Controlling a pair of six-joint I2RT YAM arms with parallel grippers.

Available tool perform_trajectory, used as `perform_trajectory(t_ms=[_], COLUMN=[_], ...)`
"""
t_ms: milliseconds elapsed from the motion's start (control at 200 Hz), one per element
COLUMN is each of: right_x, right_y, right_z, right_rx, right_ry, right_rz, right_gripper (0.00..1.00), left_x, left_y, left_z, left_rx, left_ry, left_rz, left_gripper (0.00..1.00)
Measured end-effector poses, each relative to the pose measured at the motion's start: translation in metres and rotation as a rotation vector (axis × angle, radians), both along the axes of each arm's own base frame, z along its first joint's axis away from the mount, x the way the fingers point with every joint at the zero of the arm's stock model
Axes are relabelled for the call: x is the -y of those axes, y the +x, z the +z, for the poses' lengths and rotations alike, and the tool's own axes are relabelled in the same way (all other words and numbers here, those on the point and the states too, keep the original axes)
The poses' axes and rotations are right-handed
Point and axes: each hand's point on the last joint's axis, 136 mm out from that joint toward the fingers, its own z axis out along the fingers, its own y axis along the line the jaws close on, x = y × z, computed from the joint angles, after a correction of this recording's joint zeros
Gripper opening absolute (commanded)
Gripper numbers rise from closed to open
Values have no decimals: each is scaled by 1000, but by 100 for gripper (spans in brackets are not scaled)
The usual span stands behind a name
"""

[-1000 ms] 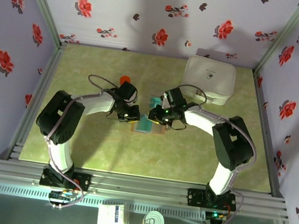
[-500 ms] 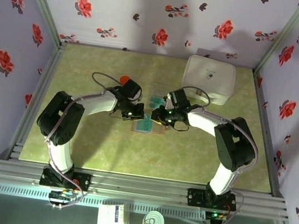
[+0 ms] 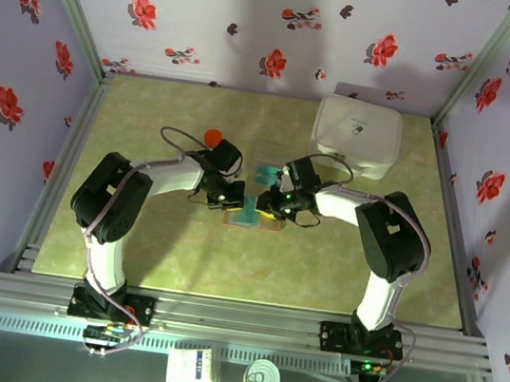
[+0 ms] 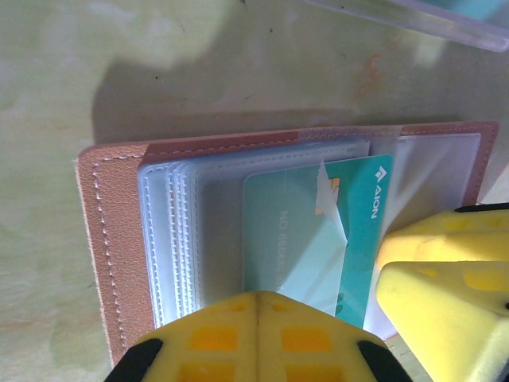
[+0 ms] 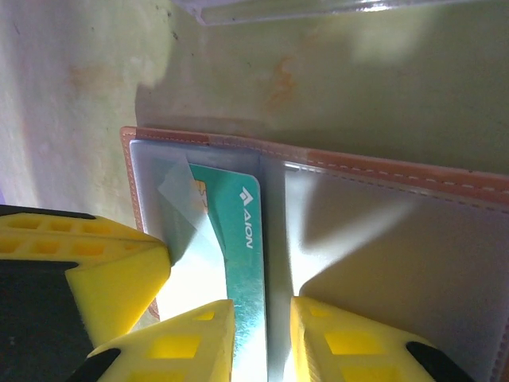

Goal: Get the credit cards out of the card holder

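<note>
The card holder (image 3: 243, 216) lies open on the green mat, tan-brown rim (image 4: 119, 239) around clear sleeves. A teal credit card (image 4: 350, 231) marked AION pokes partway out of a sleeve toward the fold. My left gripper (image 4: 258, 296) is shut, its joined yellow tips resting on the sleeve over the card. My right gripper (image 5: 262, 306) is open by a narrow gap, its tips either side of the card's long edge (image 5: 238, 231) beside the fold. From above, the left gripper (image 3: 235, 198) and right gripper (image 3: 265, 205) meet over the holder.
A clear plastic tray (image 3: 266, 169) with a teal card in it sits just behind the holder. A large white rounded box (image 3: 357, 134) stands at the back right, and a small orange-red object (image 3: 212, 135) at the back left.
Both grippers have stayed at the card holder, and their tips nearly touch over it.
</note>
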Motion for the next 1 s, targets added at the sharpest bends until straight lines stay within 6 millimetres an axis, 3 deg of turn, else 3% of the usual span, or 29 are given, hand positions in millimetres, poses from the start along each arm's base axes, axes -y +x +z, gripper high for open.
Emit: perform_trajectory(t_ms=[530,810,1000], right_x=[-12,-7,4], right_y=[3,0,3], right_z=[9,6,21], right_rx=[4,4,41], right_ry=[83,84,77], right_rz=[12,0,-14], right_gripper=[14,8,7], left_x=[-1,-2,-3], left_y=[0,0,0], left_z=[1,0,-1], left_rx=[-4,-2,-2], left_ry=[8,13,20], left_rz=[2,4,6], left_gripper=[0,0,0])
